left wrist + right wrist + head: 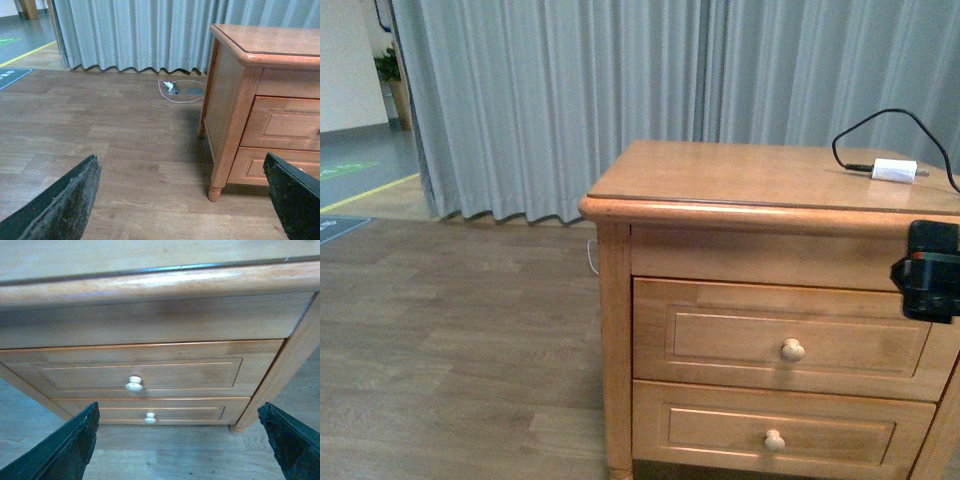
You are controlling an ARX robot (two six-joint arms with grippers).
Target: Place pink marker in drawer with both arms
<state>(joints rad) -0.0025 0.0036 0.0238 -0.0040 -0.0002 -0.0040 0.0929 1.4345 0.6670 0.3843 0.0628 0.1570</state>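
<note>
Left gripper (185, 200), fingers spread and empty, hung over bare floor left of the nightstand (720, 170); both drawers (790, 335) were shut; right gripper (180, 440), likewise spread, faced the upper knob (134, 384), seemingly to pull; pink marker unseen.

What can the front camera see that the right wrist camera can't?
Only the front view shows the white plug with its black cable on the cabinet top, the grey curtain, and part of the right arm at the edge.

Only the right wrist view shows the right hand, its two dark fingers spread wide apart and empty.

Both show the wooden cabinet with its upper drawer and lower drawer shut. No pink marker shows in either.
</note>
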